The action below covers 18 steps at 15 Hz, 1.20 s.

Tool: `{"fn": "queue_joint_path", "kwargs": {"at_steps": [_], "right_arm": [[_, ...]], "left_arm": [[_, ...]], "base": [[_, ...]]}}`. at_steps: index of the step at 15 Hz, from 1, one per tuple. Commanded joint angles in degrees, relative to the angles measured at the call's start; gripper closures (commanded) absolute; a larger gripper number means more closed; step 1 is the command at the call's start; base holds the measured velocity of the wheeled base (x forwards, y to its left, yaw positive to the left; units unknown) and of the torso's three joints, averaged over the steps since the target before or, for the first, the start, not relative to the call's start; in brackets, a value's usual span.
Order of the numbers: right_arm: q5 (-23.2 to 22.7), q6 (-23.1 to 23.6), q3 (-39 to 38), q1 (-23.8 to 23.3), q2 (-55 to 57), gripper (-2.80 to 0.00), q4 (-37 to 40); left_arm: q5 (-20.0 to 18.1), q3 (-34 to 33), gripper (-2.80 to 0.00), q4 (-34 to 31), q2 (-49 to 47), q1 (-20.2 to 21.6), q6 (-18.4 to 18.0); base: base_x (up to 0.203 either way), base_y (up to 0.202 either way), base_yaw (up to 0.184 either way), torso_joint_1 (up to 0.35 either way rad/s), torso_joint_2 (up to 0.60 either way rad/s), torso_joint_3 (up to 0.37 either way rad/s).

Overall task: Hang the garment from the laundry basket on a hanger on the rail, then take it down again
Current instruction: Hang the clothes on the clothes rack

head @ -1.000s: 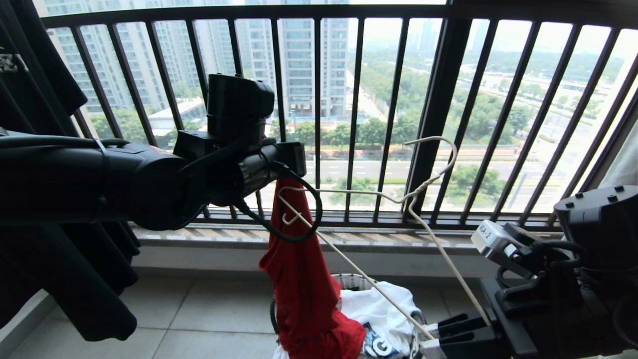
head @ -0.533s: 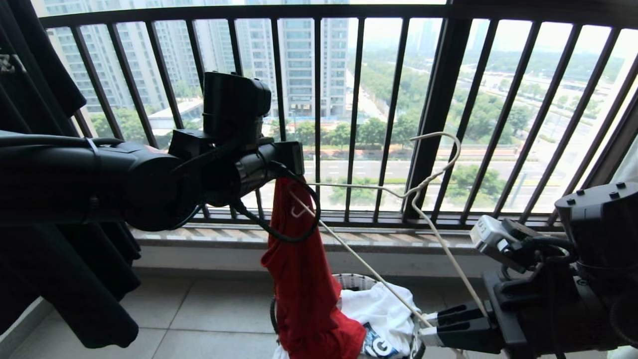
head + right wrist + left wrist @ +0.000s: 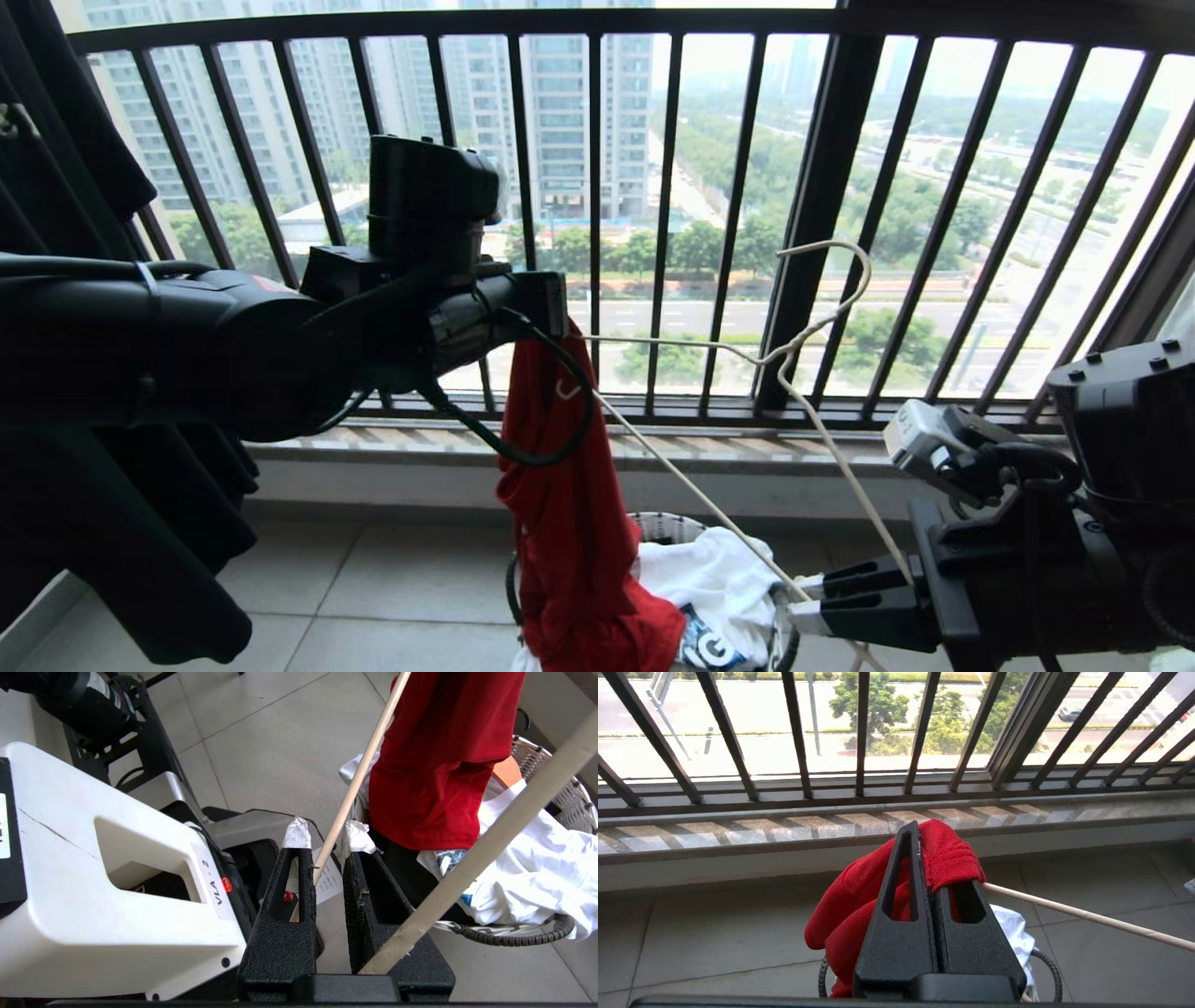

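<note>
Moved: hanger end now tucked in garment.
Head view: left gripper clamped on garment, hanging into laundry basket at 6 o'clock; white cloth inside; railing at 12.
Left wrist: fingers together on red fabric.
Right wrist: right gripper closed on hanger wire; bare tiles at 11 o'clock.

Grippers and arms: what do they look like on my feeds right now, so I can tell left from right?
Both arms are black. The left gripper has textured black wedge fingers with slotted cut-outs; a black cable loops under its wrist. The right gripper has the same black fingers, but with white tape on the tips. A small grey-white box sits on the right wrist.
</note>
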<state>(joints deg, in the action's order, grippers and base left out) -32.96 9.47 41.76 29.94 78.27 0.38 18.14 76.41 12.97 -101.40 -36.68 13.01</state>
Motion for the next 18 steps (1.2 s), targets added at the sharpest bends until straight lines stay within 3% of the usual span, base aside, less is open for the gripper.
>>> {"fn": "queue_joint_path", "kwargs": {"at_steps": [1,6,10,13,17,18], "right_arm": [[-0.6,2.2,-0.9,0.8,1.4,0.00,0.1],[-1.2,4.2,-2.4,2.4,1.0,0.00,0.3],[-1.7,9.3,-4.6,3.2,-0.1,0.00,0.7],[-1.7,9.4,-4.6,3.4,0.0,0.00,0.6],[2.6,9.6,-4.4,1.0,-1.0,0.00,0.3],[3.4,10.1,-4.4,0.7,-1.5,0.00,0.4]], "left_arm": [[-5.2,-1.2,0.00,-3.0,1.9,-1.1,0.3],[-6.0,-1.4,0.00,-4.0,1.6,-1.2,0.3],[-10.1,-2.3,0.00,-5.1,3.2,-1.2,0.3],[-14.3,-2.8,0.00,-9.0,5.7,-2.9,0.6],[-13.9,-0.3,0.00,-15.0,6.3,-4.3,0.8],[-12.2,0.6,0.00,-16.0,6.1,-4.1,1.1]], "base": [[0.000,0.000,0.000,0.000,0.00,0.000],[0.000,0.000,0.000,0.000,0.00,0.000],[0.000,0.000,0.000,0.000,0.00,0.000],[0.000,0.000,0.000,0.000,0.00,0.000],[0.000,0.000,0.000,0.000,0.00,0.000],[0.000,0.000,0.000,0.000,0.00,0.000]]}}
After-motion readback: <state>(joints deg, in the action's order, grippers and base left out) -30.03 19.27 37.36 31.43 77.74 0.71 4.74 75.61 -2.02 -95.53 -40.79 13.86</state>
